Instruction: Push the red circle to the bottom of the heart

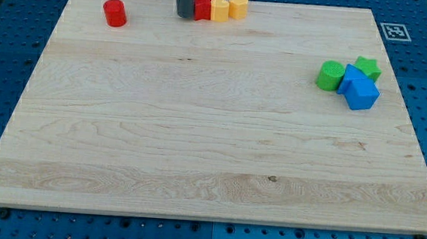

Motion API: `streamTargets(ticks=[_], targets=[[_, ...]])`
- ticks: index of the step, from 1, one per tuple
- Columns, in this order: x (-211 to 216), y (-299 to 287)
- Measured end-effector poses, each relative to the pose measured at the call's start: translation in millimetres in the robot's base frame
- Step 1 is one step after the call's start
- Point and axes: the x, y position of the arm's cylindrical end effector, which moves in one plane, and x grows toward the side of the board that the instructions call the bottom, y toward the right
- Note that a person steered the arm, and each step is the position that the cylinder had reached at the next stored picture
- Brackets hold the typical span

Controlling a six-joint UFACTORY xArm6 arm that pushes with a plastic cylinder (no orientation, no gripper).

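Observation:
The red circle (115,12) is a short red cylinder near the view's top left of the wooden board (196,156). My tip (184,16) is at the view's top centre, well to the right of the red circle. It stands right against the left side of another red block (202,6). A row continues to the right: a yellow-orange block (219,9) that looks like the heart, then a yellow block (238,5). The rod hides part of the red block's left side.
At the view's right is a tight cluster: a green cylinder (329,76), a green star (368,67) and blue blocks (361,91). A printed marker tag (392,30) sits by the board's top right corner. Blue pegboard surrounds the board.

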Motion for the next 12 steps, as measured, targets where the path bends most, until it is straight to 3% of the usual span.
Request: streamTargets(ticks=[3,5,7,12], targets=[[-15,-189],[4,-161],[49,-128],[35,-100]])
